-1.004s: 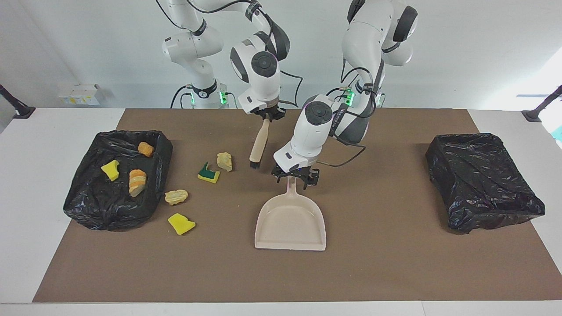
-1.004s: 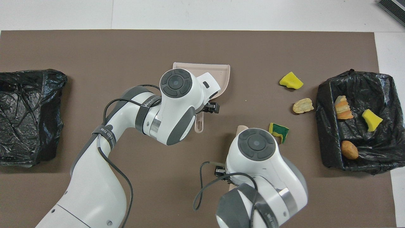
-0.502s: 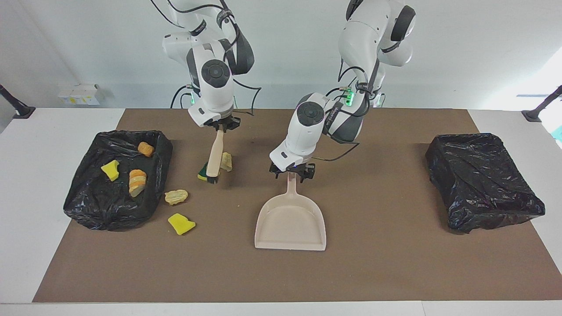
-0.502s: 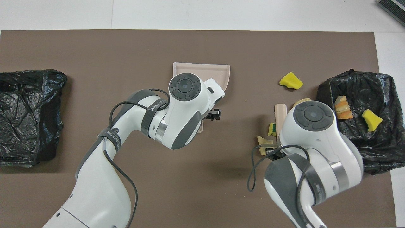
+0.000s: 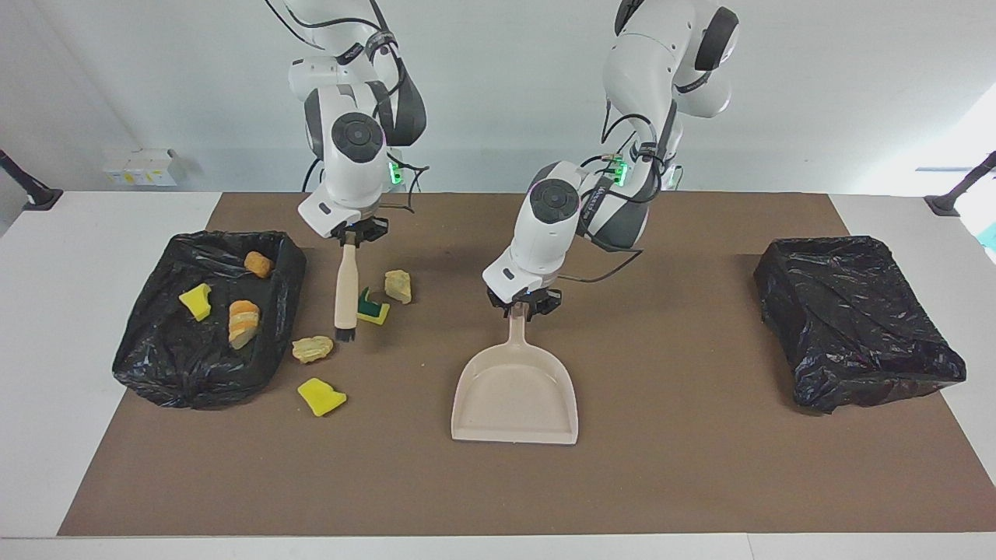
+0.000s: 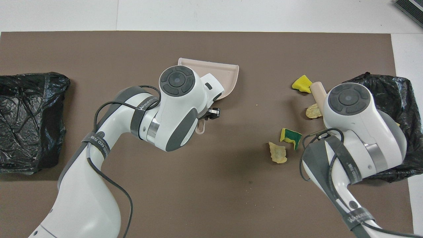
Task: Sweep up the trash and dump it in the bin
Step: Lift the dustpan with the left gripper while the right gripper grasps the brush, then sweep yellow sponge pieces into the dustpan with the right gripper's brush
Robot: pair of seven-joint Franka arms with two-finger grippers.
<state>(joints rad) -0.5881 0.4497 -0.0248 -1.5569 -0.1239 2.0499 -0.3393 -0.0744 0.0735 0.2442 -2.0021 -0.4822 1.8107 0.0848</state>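
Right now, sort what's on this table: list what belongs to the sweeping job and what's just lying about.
For the job:
- brush, in the right gripper
- dustpan, handle in the left gripper
- loose scraps on the mat
- bin at the right arm's end, already holding scraps

Lying about:
- second black-bagged bin at the left arm's end
- white boxes

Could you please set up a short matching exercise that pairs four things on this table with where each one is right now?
Things:
1. brush
2. dustpan
3. orange-brown lump
4. green-backed sponge

Places:
A. lying on the brown mat beside the brush
B. inside the black-lined bin at the right arm's end
C. hanging from the right gripper
D. handle in the left gripper, pan flat on the mat

Pairs: 1-C, 2-D, 3-B, 4-A
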